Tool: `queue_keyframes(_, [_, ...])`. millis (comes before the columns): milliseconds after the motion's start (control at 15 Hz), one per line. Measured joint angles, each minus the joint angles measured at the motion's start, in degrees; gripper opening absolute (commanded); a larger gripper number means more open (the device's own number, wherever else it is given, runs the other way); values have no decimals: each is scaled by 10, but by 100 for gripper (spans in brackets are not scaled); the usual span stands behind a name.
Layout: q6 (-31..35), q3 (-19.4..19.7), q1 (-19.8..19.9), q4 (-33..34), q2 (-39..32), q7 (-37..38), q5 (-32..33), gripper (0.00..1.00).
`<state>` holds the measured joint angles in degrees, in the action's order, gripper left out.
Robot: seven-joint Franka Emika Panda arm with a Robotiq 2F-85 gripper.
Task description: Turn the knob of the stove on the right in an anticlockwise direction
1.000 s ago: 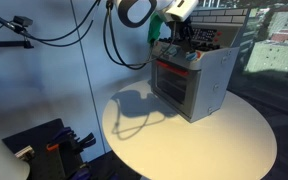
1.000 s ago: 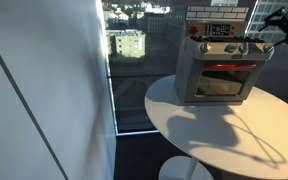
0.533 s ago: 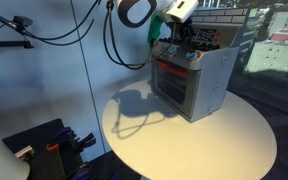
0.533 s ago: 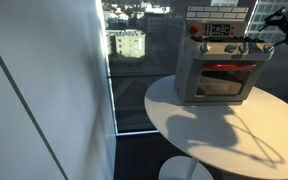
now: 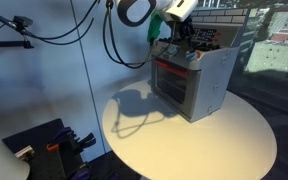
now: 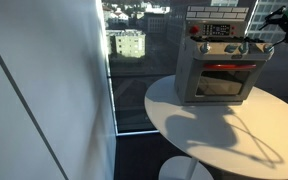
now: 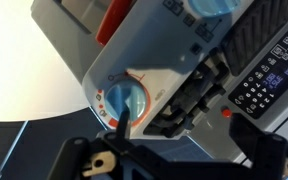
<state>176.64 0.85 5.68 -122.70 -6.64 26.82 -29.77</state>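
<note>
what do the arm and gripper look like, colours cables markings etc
The arm is white, with a black ring at one joint and a green section near the wrist. Black cables hang in loops beside it. The gripper is black, and the wrist view shows dark fingers. No markings are readable.

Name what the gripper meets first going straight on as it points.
Probably the blue knob on the stove: in the wrist view the gripper points at it, one fingertip overlapping its edge. Whether they touch is unclear.
</note>
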Motion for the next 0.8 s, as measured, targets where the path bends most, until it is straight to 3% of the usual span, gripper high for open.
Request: queue_keyframes(800, [0, 3, -10, -5, 12, 0, 0, 100])
